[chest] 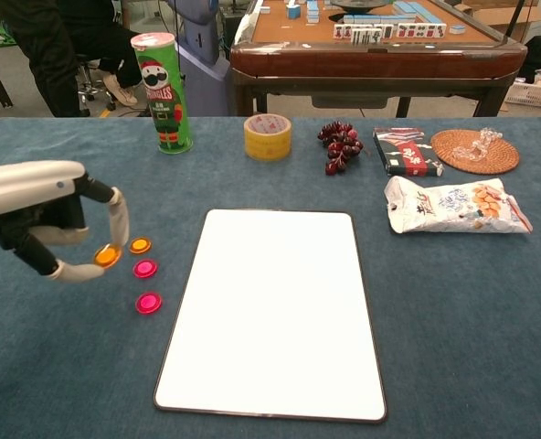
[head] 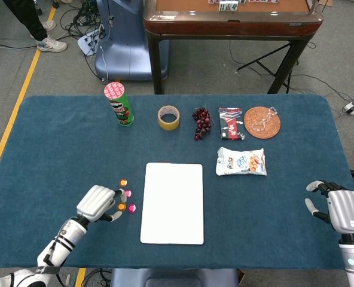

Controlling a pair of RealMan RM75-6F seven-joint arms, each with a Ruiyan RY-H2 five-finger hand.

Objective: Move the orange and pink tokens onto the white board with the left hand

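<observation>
left hand (chest: 47, 219): off the desk surface, pinching one orange token (chest: 106, 257) between thumb and fingertip; the head view shows the same hand (head: 98, 203) with the token (head: 121, 207) at its fingertips
held token position: left of the white board (chest: 275, 311), not over it, close to the three loose tokens
second orange token (chest: 140, 245): flat on the desk, just right of the held one, left of the board's upper part
pink tokens: two on the desk, upper (chest: 144, 269) and lower (chest: 148, 303), in a column under the loose orange one, all short of the board's left edge
white board: flat at mid-desk, nothing on it
right hand (head: 342, 209): at the desk's far right edge, head view only, fingers spread, holding nothing
desk (chest: 472, 311): blue cloth top
back row, left to right: green chip can (chest: 161, 91) upright, yellow tape roll (chest: 268, 136), grape bunch (chest: 340, 145), dark snack packet (chest: 406, 151), woven coaster (chest: 474, 150)
snack bag (chest: 453, 206): lying flat, right of the board, in front of the coaster
</observation>
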